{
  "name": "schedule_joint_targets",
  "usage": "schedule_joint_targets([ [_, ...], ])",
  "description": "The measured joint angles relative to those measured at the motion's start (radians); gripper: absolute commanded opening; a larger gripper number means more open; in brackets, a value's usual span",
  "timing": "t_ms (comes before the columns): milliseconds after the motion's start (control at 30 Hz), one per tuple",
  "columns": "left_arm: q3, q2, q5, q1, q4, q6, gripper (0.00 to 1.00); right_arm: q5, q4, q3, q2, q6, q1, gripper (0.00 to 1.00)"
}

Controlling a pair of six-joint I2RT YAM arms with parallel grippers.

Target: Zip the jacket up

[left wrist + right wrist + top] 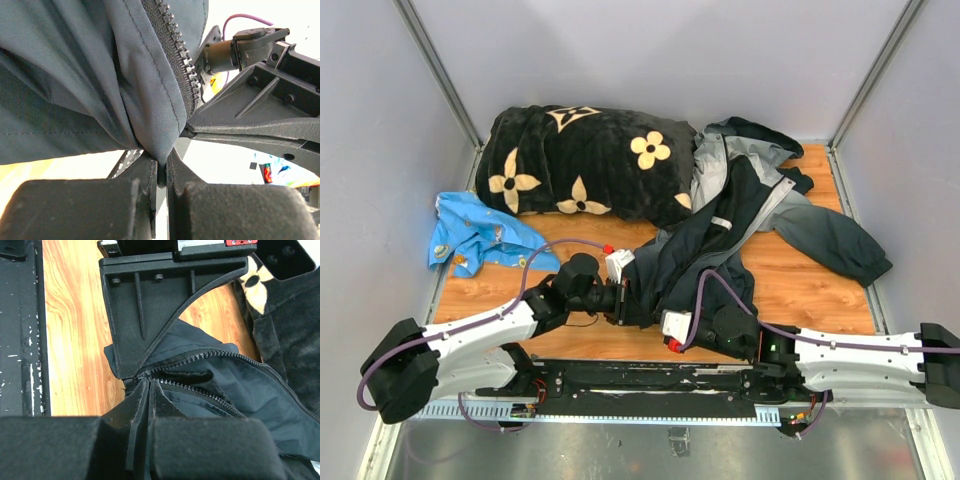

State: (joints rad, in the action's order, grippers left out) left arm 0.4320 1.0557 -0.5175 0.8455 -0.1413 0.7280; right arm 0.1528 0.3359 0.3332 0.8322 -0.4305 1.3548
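Across the wooden table (800, 290) our jacket (720, 225) sprawls unfastened, hem nearest us. We have the left gripper (161, 172) and right gripper (148, 385) both clamped on its bottom edge. The zipper (210, 356) teeth lie parted, so nearly all the zipping is left.

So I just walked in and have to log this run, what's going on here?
Both arms are working on the jacket, crumpled on the table. The left gripper is pinched shut on a fold of fabric beside the zipper teeth; the right gripper is clamped where the two rows of teeth come together at the near end. The rows part just beyond that, so the jacket is not zipped yet. A flowered blanket and a blue cloth lie further back.
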Motion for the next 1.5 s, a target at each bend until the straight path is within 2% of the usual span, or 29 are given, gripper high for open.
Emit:
schedule_joint_targets([
  [233,0.006,-0.005,0.001,0.0,0.029,-0.018,0.0,-0.045,-0.044,0.047,0.054,0.032,-0.023,0.01],
  [467,0.006,-0.008,0.036,0.0,0.069,-0.037,0.0,0.028,-0.028,0.077,0.142,0.038,-0.023,0.01],
  [667,0.013,-0.053,0.073,0.001,0.104,-0.058,0.0,0.056,-0.029,0.102,0.147,0.037,-0.036,0.01],
  [733,0.021,-0.066,0.097,0.003,0.131,-0.061,0.01,0.034,-0.042,0.113,0.146,0.036,-0.05,0.01],
  [800,0.032,-0.079,0.126,0.008,0.164,-0.062,0.08,0.011,-0.053,0.126,0.153,0.037,-0.055,0.01],
  [933,0.042,-0.113,0.196,0.014,0.238,-0.042,0.08,-0.024,-0.055,0.156,0.209,0.043,-0.067,0.01],
  [1133,0.043,-0.221,0.33,0.016,0.355,0.024,0.44,-0.021,-0.048,0.206,0.309,0.105,-0.073,0.01],
  [1233,0.043,-0.307,0.423,0.016,0.435,0.088,0.49,-0.019,-0.042,0.244,0.353,0.154,-0.076,0.01],
  [1500,0.004,-0.578,0.573,0.016,0.557,0.286,0.51,-0.02,-0.01,0.323,0.456,0.277,-0.078,0.01],
])
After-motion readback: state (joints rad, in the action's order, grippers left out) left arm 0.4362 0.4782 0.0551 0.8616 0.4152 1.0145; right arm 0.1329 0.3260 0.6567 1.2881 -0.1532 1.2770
